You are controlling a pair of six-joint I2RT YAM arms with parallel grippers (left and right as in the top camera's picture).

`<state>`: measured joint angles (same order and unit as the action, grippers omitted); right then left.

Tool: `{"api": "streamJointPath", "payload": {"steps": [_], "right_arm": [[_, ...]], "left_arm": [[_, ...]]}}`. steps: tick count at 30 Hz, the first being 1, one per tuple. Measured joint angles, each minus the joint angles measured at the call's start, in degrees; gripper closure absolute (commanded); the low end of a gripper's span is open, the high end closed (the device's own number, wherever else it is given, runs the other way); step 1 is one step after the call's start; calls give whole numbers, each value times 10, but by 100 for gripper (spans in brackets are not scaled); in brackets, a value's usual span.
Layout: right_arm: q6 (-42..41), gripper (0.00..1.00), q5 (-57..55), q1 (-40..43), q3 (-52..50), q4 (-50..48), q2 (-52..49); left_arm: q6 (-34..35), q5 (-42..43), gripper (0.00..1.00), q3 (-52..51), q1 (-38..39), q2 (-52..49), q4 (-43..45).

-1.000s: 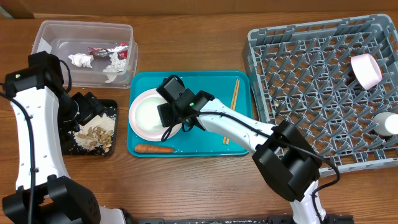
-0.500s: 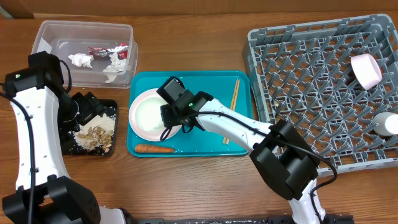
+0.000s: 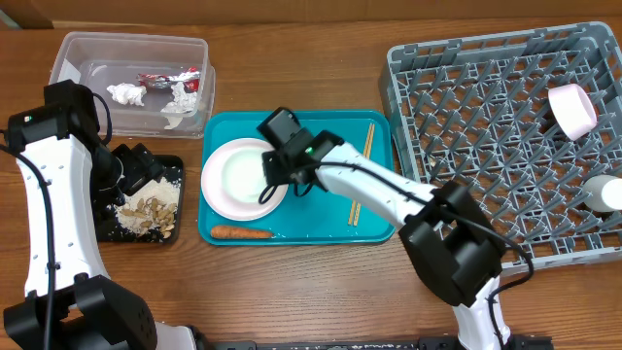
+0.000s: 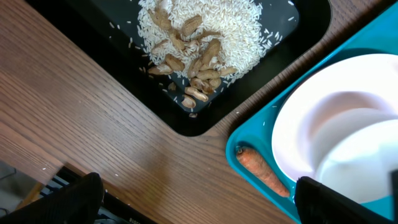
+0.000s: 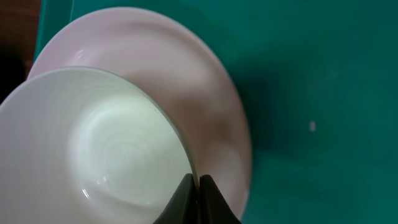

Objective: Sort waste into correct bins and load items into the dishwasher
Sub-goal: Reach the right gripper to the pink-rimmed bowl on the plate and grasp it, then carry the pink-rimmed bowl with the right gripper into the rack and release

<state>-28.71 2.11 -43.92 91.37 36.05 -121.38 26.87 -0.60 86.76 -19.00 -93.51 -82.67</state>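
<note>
My right gripper (image 3: 279,167) (image 5: 199,184) is shut on the right rim of a white bowl (image 5: 93,143) (image 3: 243,173). That bowl is over the round white plate (image 5: 214,106) (image 3: 216,197) on the teal tray (image 3: 321,209). An orange carrot (image 3: 241,232) (image 4: 261,172) lies on the tray's front edge. Light-wood chopsticks (image 3: 367,146) lie on its right part. My left gripper (image 3: 136,170) (image 4: 199,208) hangs open over the black tray (image 3: 175,233) (image 4: 124,74), which holds rice scraps (image 4: 211,18). The clear tub (image 3: 73,53) contains the red-and-silver wrapper (image 3: 177,76) and tissue (image 3: 126,93).
The grey dish rack (image 3: 486,126) fills the right side of the table. A pink-sided bowl (image 3: 573,109) and a small cup (image 3: 604,192) stand in it near its right edge. Peanut shells (image 4: 193,56) lie among the rice.
My right gripper has closed onto the bowl's rim and shifted a little back and right, taking the bowl with it. The left arm has not moved.
</note>
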Motion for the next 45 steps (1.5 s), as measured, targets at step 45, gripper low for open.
{"api": "streamJointPath", "payload": {"steps": [45], "right_arm": [[132,96,-826,425,-4,146,80]], "left_arm": [[0,0,0,0,0,0,27]]}}
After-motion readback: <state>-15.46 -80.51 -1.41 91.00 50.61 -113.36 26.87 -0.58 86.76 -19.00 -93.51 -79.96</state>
